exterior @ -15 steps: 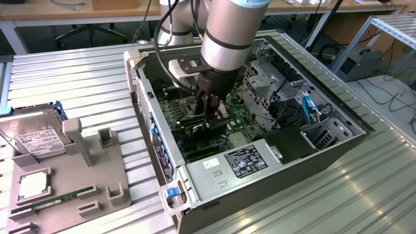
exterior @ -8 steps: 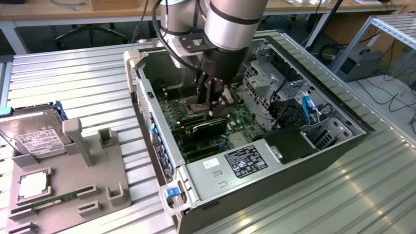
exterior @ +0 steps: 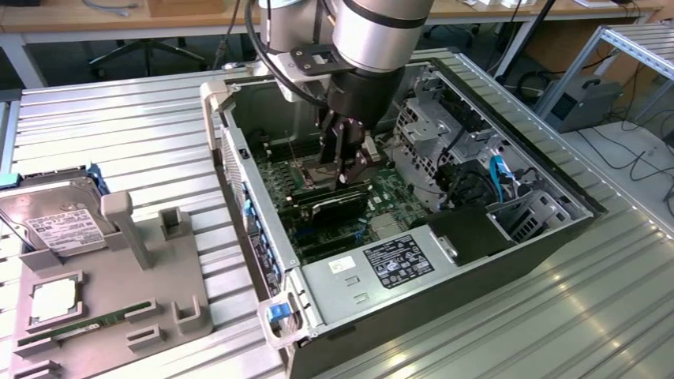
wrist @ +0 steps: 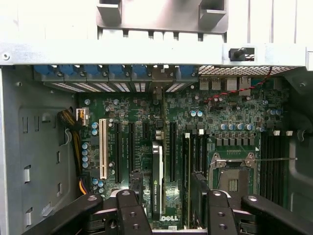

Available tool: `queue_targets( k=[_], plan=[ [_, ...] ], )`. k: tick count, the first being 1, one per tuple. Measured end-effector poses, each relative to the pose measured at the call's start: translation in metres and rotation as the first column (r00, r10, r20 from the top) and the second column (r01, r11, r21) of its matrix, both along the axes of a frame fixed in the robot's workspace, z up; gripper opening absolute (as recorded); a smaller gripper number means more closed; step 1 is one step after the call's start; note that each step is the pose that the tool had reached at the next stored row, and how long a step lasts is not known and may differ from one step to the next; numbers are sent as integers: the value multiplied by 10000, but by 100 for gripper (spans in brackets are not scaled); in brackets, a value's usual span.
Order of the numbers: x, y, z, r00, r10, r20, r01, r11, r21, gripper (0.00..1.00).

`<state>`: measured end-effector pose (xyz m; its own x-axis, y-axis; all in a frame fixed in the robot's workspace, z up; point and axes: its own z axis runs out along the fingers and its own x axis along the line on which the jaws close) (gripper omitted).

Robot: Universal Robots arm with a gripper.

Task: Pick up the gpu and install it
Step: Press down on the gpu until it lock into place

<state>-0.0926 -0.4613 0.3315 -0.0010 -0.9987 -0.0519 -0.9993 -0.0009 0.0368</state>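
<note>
The gripper (exterior: 351, 167) is inside the open computer case (exterior: 548, 170), directly above the motherboard (wrist: 225, 122), with its jaws spread most of the way and nothing held between them. The gpu (exterior: 335, 205) stands on edge in an expansion slot on the motherboard, just below the gripper fingertips (wrist: 128, 205); in the wrist view its narrow top edge (wrist: 156, 181) runs between the two open fingers without visible contact. The card appears already placed in the slot, though full seating cannot be confirmed from these views. Orientation: the long axis of the gpu lies parallel to the neighbouring slots, running from the gripper side toward the rear wall of the case, where the blue slot clips (wrist: 117, 71) line up; the bracket end points toward that wall, and the black cooler face is turned toward the power supply (exterior: 395, 260) in the exterior view. Hazards, as judged from this position: if the card is only partly engaged, it may sit tilted and fail to lock. Any sideways travel of the open fingers could strike the card edge and lever it in the slot, or contact the adjacent slots and the empty processor socket (wrist: 234, 183) close beside the gpu. A hard drive (exterior: 58, 221) rests in a grey fixture (exterior: 158, 268) on the tabletop (exterior: 589, 316), well apart from the case.
</note>
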Motion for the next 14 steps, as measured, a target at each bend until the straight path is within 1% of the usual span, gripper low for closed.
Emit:
queue_targets(
  k=[11, 12, 14],
  plan=[
    [0, 0, 0, 10000, 0, 0, 0, 10000, 0, 52],
    [0, 0, 0, 10000, 0, 0, 0, 10000, 0, 50],
    [0, 0, 0, 10000, 0, 0, 0, 10000, 0, 38]
  ],
)
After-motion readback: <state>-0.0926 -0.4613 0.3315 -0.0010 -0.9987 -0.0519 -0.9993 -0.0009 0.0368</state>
